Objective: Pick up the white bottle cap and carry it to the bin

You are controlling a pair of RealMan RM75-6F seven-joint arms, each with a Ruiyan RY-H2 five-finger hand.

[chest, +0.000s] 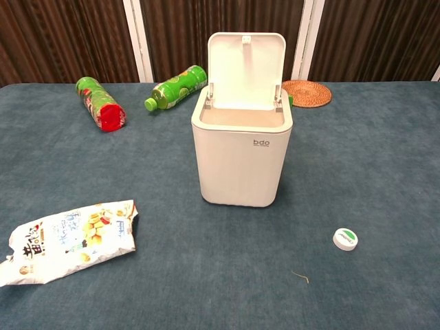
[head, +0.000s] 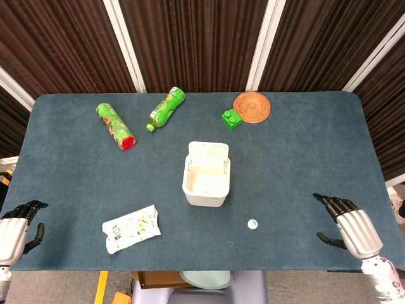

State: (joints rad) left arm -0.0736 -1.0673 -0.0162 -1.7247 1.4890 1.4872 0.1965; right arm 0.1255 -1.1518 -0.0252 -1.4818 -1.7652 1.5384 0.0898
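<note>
The white bottle cap (head: pixel 252 223) (chest: pixel 345 238), marked green on top, lies on the blue table in front and to the right of the white bin (head: pixel 205 174) (chest: pixel 243 148), whose lid stands open. My right hand (head: pixel 347 221) hovers at the table's right front edge, fingers spread, holding nothing, well to the right of the cap. My left hand (head: pixel 18 227) sits at the left front edge, fingers apart and empty. Neither hand shows in the chest view.
A snack bag (head: pixel 131 228) lies front left. At the back lie a red-capped green can (head: pixel 116 125), a green bottle (head: pixel 166 108), a green block (head: pixel 231 118) and a woven coaster (head: pixel 252 106).
</note>
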